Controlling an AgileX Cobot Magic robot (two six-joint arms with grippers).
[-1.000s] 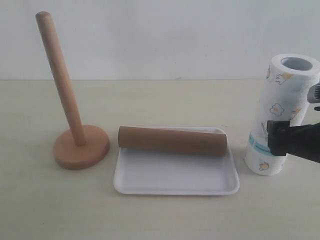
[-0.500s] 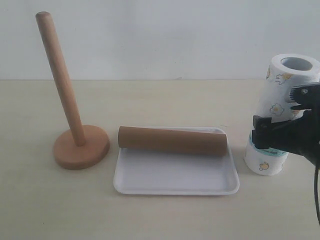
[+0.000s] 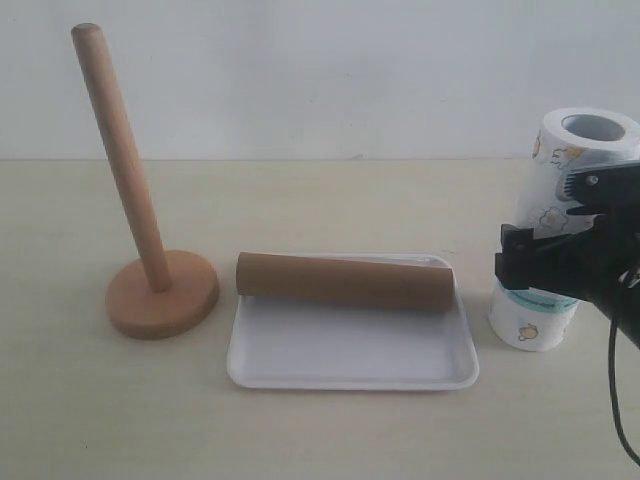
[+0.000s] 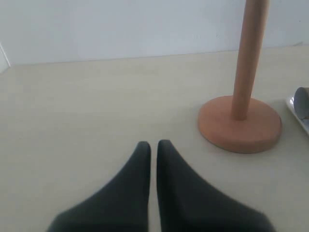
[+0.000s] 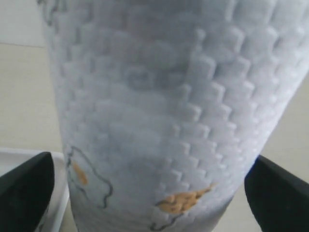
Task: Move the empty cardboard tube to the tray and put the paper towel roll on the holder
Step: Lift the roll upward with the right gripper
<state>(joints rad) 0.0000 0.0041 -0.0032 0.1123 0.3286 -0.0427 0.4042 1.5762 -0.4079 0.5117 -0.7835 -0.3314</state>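
Observation:
The empty cardboard tube (image 3: 345, 281) lies across the back of the white tray (image 3: 350, 368). At the left stands the wooden holder (image 3: 160, 296), its post bare. The paper towel roll (image 3: 568, 150) stands upright at the far right on the table. My right gripper (image 3: 545, 238) is open around the roll's lower half. In the right wrist view the roll (image 5: 164, 96) fills the gap of the right gripper (image 5: 154, 193), one dark finger (image 5: 24, 193) on each side. My left gripper (image 4: 153, 144) is shut and empty over bare table, short of the holder (image 4: 240, 126).
A pale wall runs behind the beige table. In the left wrist view the tube's end (image 4: 303, 101) and the tray's edge (image 4: 298, 116) show just beyond the holder's base. The tray's corner (image 5: 14, 157) lies beside the roll in the right wrist view.
My right gripper has come in from the right edge and moved left and up around the roll's lower half. The roll, tube, tray and holder have not moved.

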